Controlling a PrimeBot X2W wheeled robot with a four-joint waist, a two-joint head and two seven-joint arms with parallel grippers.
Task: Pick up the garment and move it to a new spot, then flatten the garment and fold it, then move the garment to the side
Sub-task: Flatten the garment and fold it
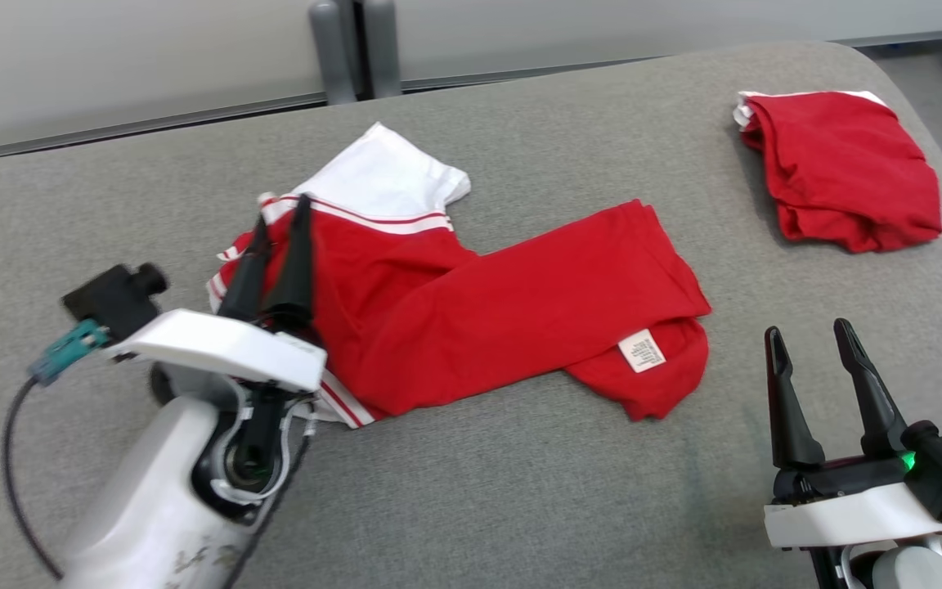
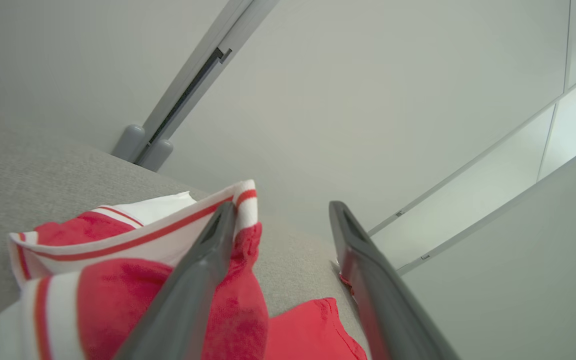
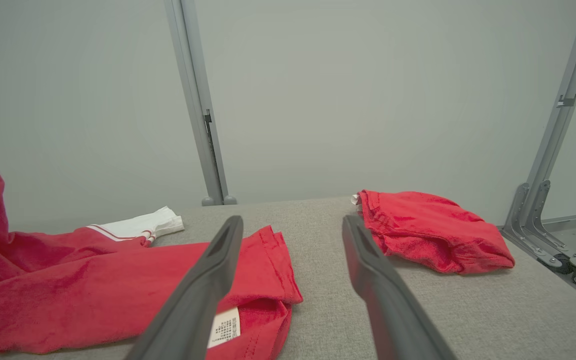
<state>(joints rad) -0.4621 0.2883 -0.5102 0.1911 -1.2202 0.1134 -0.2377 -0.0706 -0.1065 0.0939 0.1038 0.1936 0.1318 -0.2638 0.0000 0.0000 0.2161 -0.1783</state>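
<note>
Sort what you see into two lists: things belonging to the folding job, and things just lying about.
Job: red-and-white garment, left gripper, right gripper, table.
Lying about: folded red cloth, grey posts.

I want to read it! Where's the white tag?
In the head view, the white tag sits at the right end of the red garment, near the right gripper.
</note>
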